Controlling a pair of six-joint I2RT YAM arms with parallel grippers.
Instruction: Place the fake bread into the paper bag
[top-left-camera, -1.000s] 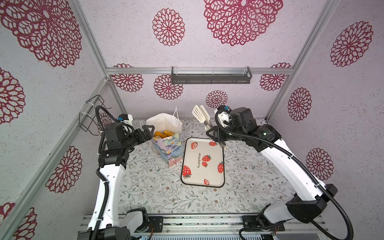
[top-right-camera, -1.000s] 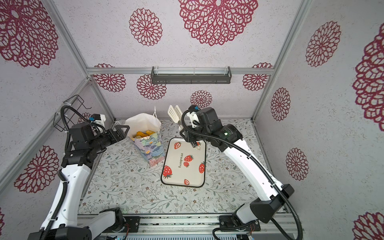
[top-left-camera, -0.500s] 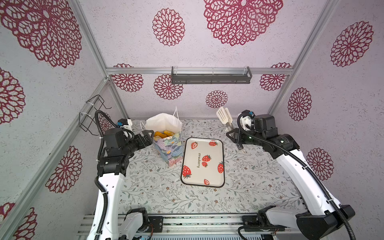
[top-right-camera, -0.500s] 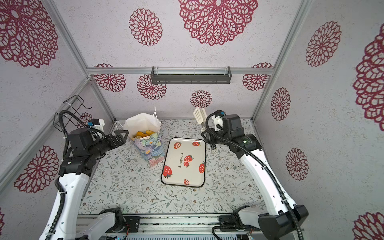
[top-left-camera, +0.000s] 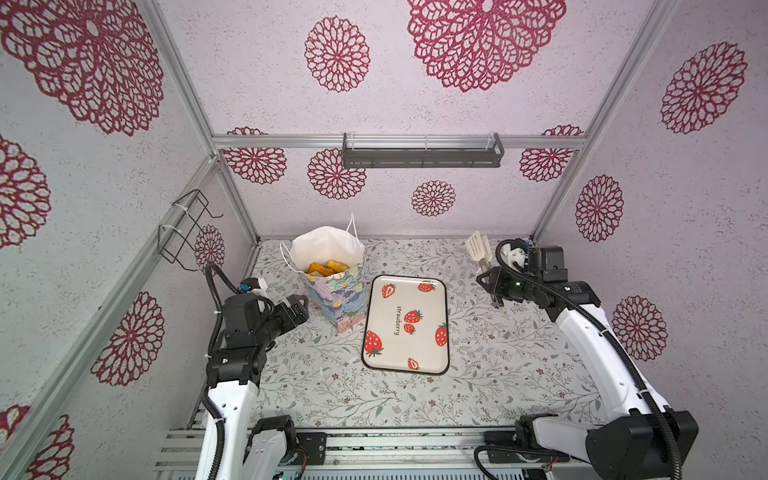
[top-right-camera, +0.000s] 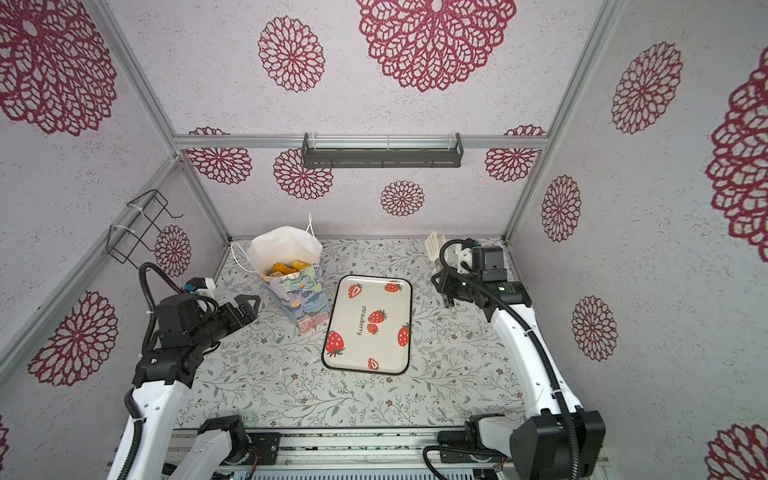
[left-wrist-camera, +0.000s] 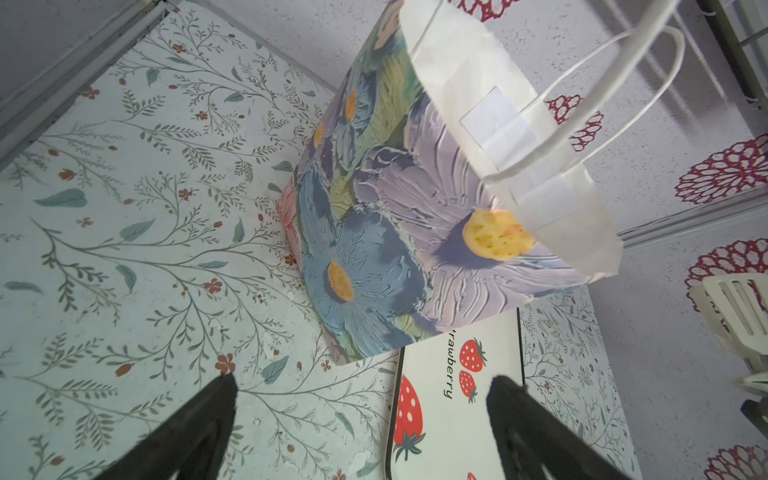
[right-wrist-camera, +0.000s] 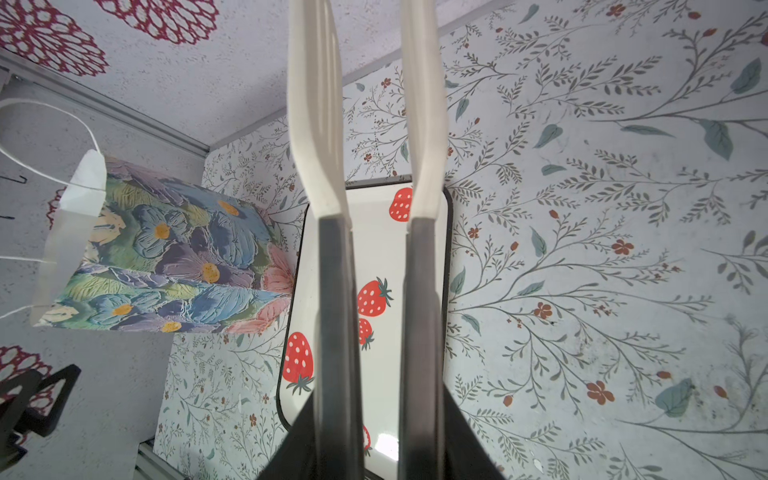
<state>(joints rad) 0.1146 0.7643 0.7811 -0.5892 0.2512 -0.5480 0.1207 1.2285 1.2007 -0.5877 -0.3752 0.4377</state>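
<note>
In both top views the bread (top-left-camera: 326, 268) lies inside the bag (top-left-camera: 336, 295). The tray (top-left-camera: 399, 359) is bare, so loading looks done. Left wrist view: the left gripper (left-wrist-camera: 361, 386) gapes empty beside the bag. Right wrist view: the right gripper (right-wrist-camera: 376, 449) clamps the tongs (right-wrist-camera: 320, 145), which likely need setting down next.

A white strawberry-printed tray (top-left-camera: 420, 300) lies flat on the leaf-patterned counter (top-left-camera: 507, 365). White slotted tongs (top-left-camera: 478, 248) stand near the back right corner. A dark shelf (top-left-camera: 422, 157) and a wire rack (top-left-camera: 188, 227) hang on the walls.
</note>
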